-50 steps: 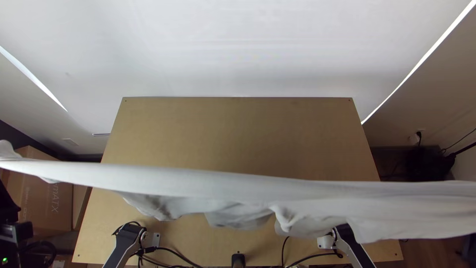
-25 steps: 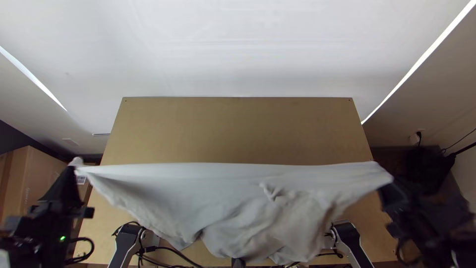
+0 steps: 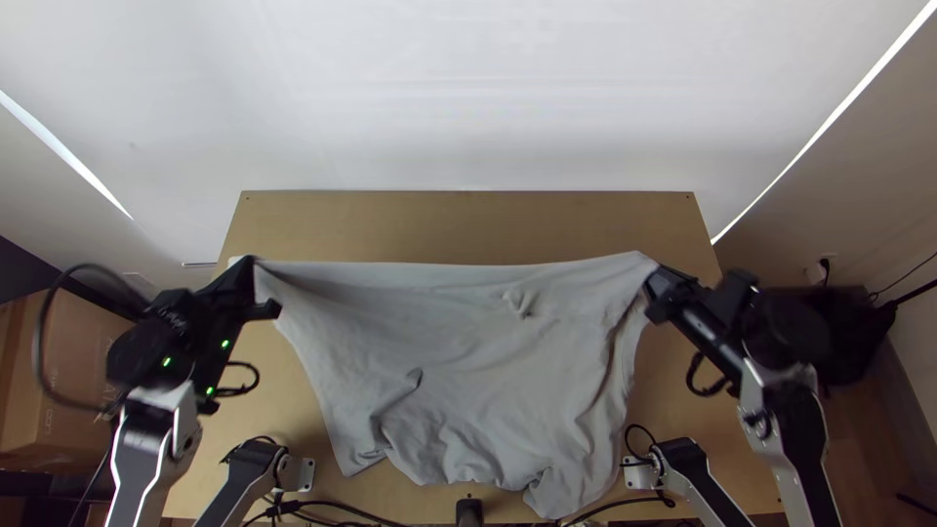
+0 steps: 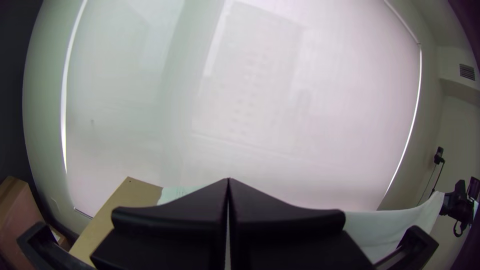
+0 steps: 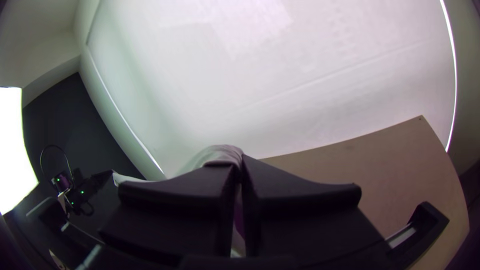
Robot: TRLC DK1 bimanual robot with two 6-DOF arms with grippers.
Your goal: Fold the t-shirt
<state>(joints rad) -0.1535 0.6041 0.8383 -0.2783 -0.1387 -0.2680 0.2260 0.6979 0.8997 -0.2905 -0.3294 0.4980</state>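
I see no fold made so far: the T-shirt (image 3: 478, 342) hangs spread above the worktop (image 3: 468, 224), corners pinched in the left hand (image 3: 256, 273) and right hand (image 3: 652, 281), leaving all the laying and folding to do.

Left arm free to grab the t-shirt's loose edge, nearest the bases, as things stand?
Probably not: the left gripper has its jaws shut on one end of the stretched far edge of the t-shirt, so it would likely need to let go first. Nothing obvious blocks the loose edge.
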